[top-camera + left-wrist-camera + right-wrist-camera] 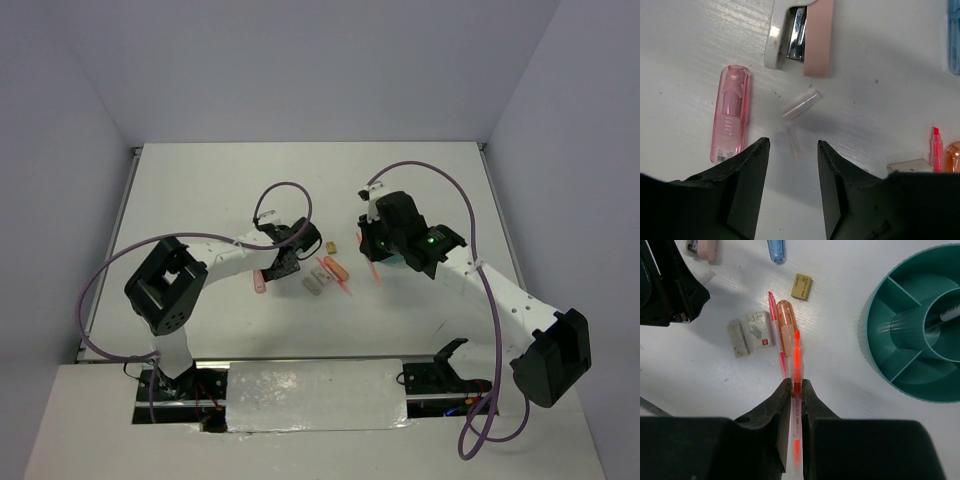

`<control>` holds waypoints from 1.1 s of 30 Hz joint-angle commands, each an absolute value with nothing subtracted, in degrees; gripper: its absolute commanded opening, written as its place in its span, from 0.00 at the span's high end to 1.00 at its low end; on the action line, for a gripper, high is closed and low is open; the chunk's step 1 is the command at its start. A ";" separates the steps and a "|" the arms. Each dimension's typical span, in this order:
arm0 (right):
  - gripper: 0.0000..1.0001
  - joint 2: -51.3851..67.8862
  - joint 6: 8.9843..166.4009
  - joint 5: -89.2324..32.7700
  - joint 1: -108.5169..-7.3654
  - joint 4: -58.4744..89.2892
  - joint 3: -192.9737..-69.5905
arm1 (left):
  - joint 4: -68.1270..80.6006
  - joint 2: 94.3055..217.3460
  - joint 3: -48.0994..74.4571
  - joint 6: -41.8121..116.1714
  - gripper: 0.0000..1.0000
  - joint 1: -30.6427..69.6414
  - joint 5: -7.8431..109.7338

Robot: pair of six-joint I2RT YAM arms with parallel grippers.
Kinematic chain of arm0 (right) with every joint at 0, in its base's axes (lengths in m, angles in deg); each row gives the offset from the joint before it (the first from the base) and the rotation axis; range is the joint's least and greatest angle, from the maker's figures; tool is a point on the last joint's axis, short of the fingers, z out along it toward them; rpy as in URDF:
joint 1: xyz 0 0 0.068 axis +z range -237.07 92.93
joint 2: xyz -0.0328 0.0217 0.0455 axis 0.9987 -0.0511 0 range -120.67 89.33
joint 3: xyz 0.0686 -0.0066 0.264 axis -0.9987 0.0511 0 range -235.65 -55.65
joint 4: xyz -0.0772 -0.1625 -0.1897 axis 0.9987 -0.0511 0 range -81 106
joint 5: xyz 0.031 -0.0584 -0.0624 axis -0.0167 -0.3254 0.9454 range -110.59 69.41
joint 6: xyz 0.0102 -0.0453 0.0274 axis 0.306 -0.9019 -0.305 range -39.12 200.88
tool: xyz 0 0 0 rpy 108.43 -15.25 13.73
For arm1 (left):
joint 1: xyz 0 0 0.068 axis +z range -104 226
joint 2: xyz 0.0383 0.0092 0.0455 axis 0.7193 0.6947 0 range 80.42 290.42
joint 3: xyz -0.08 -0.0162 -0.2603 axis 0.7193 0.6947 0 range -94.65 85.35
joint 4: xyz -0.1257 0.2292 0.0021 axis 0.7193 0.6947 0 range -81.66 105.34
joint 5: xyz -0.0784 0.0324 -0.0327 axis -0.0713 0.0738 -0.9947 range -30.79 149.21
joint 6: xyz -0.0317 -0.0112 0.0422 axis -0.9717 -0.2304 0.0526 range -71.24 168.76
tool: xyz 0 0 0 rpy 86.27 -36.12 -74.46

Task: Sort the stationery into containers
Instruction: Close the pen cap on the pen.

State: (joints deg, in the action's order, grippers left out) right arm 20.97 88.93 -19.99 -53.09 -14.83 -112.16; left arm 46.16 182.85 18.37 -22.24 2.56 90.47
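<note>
Being clamped by R pincer (796, 385): orange-red pen (796, 352); L pincer (792, 145) is held half-open nr clear cap (800, 104), nothing gripped.

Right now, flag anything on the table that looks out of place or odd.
Two clear caps lie loose at an angle to each other near the pink stapler, apparently off their pens. The orange-red pen in the right gripper shows a bare tip. Nothing looks spilled.

table (200, 180): white | cables (410, 163): 2, purple | front sheet (315, 395): silver
</note>
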 commanded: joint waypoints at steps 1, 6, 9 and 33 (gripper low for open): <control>1.00 22.10 88.35 -21.81 -52.79 -12.74 -111.46 | 46.75 183.16 18.11 -23.75 0.45 2.32 91.55; 1.00 22.18 88.35 -22.17 -52.79 -12.56 -111.20 | 45.61 184.22 19.16 -23.84 0.49 2.58 91.29; 1.00 22.36 88.44 -22.08 -52.79 -12.47 -111.19 | 43.59 184.31 20.65 -23.49 0.53 2.58 90.41; 1.00 41.15 104.58 -33.07 -45.34 14.29 -94.43 | 23.41 147.19 30.05 -4.97 1.00 -5.59 86.55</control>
State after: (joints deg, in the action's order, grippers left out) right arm 35.84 95.88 -29.74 -49.05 -0.49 -99.85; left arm 35.91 156.91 29.08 -15.73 -5.92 87.39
